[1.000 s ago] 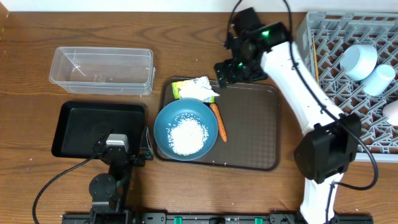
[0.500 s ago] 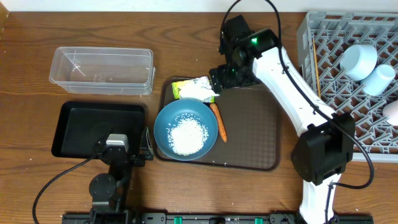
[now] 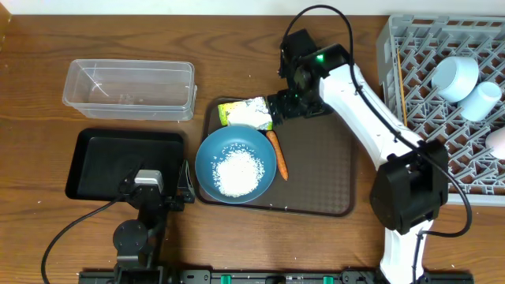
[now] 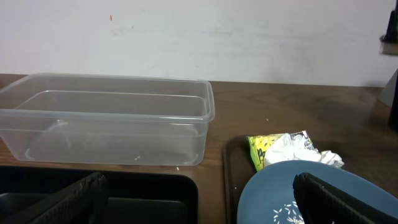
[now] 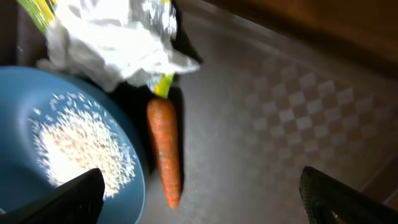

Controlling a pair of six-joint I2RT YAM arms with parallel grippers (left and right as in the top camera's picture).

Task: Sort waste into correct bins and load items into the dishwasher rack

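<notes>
On the brown tray (image 3: 316, 181) a large blue bowl (image 3: 235, 164) holds white rice (image 3: 238, 172). An orange carrot (image 3: 277, 155) lies along its right side, and the crumpled white-and-green wrapper (image 3: 248, 113) sits behind it. My right gripper (image 3: 278, 106) hovers open beside the wrapper, above the carrot's top end; its wrist view shows the carrot (image 5: 165, 149), wrapper (image 5: 118, 37) and rice (image 5: 81, 146) below the wide-apart jaws (image 5: 205, 199). My left gripper (image 3: 150, 189) rests open at the front edge of the black bin (image 3: 126, 162). The clear bin (image 3: 130, 89) stands behind it. The grey rack (image 3: 426, 118) is at right.
In the rack lie a light-blue bowl (image 3: 456, 77), a white cup (image 3: 480, 101) and chopsticks (image 3: 399, 75). The left wrist view shows the clear bin (image 4: 106, 127), the wrapper (image 4: 289, 149) and the blue bowl's rim (image 4: 311, 186).
My right arm has moved down and a little toward the front, bringing its open gripper from the tray's far edge to beside the wrapper. The left arm has not moved.
</notes>
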